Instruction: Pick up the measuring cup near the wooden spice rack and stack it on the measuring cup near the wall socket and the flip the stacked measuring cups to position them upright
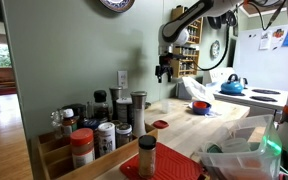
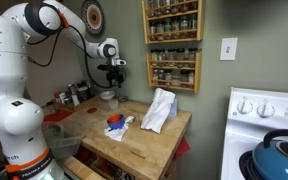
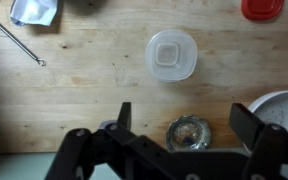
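Observation:
In the wrist view a translucent measuring cup (image 3: 171, 55) stands upside down on the wooden table (image 3: 84, 90). A flat red lid shows at the top right edge. My gripper (image 3: 184, 110) is open and empty, hovering above the table. A small glass jar (image 3: 189, 133) lies below, between the fingers. In both exterior views the gripper (image 1: 165, 68) (image 2: 111, 75) hangs well above the table's far end. The wooden spice rack (image 2: 174, 45) hangs on the wall, and a wall socket (image 2: 228, 48) is beside it.
A white bowl (image 3: 280, 108) sits at the right, a white cloth (image 2: 159, 110) and blue and red items (image 2: 114, 122) on the table. Spice jars (image 1: 104, 130) crowd one end. A blue kettle (image 2: 282, 155) stands on the stove. A thin metal rod (image 3: 14, 38) lies near a cloth.

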Available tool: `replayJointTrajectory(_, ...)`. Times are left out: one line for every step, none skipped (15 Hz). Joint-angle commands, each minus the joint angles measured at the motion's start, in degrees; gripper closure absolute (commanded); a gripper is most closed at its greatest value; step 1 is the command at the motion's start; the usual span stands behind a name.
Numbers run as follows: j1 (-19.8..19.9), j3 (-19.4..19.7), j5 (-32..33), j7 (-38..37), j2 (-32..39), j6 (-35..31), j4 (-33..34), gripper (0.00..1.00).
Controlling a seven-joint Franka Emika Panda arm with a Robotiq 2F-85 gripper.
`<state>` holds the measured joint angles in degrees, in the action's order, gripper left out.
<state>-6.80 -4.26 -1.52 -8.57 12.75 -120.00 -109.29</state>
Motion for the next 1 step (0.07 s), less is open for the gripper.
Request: replayJointTrajectory(0.12,-0.13,0.15,-0.03,-0.43,0.14,-0.27,0.0)
